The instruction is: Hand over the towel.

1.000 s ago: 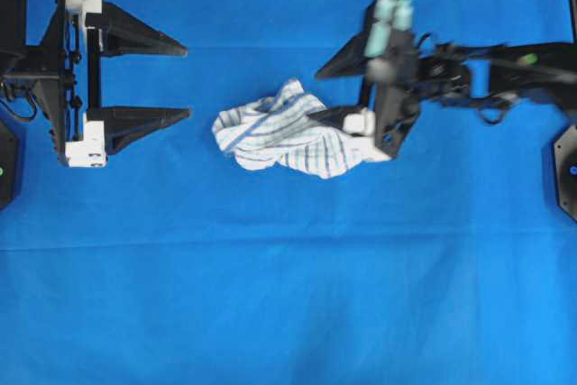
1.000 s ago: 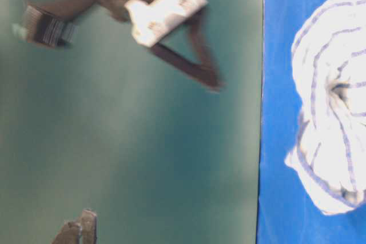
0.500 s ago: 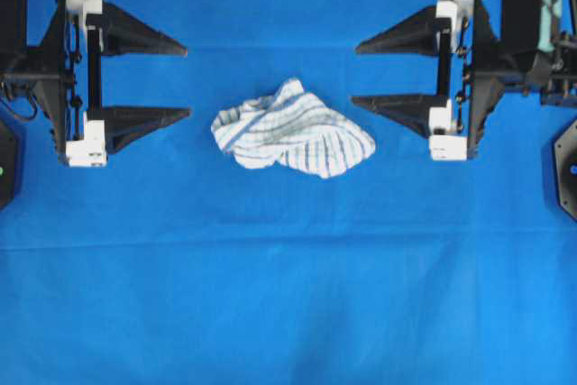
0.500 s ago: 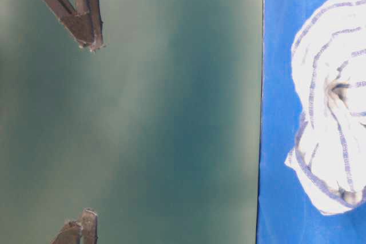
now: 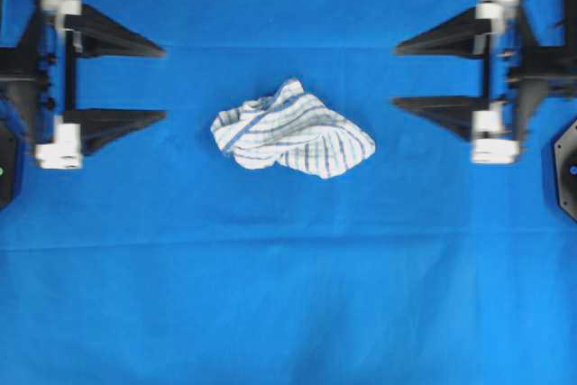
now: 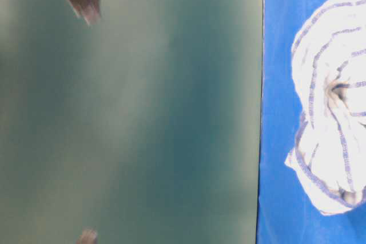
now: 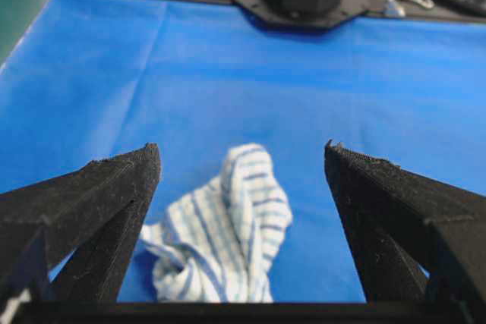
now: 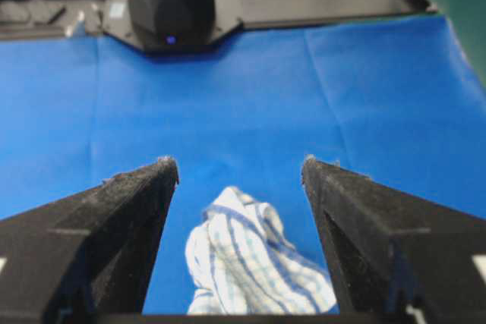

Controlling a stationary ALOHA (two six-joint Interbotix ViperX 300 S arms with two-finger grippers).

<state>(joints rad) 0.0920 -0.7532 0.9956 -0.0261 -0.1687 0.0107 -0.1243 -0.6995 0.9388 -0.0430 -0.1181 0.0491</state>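
Note:
The towel, a crumpled white cloth with thin blue-grey stripes, lies on the blue sheet at the middle. It also shows in the table-level view, in the left wrist view and in the right wrist view. My left gripper is open and empty at the far left, apart from the towel. My right gripper is open and empty at the far right, also apart from it. In each wrist view the towel lies ahead between the spread jaws.
The blue sheet covers the whole work surface. Black arm bases stand at both side edges. A green wall fills most of the table-level view.
The right gripper rose from the towel's right edge, levelled out and drew back to the right. The left gripper has also drawn back a little to the left. The towel stayed put.

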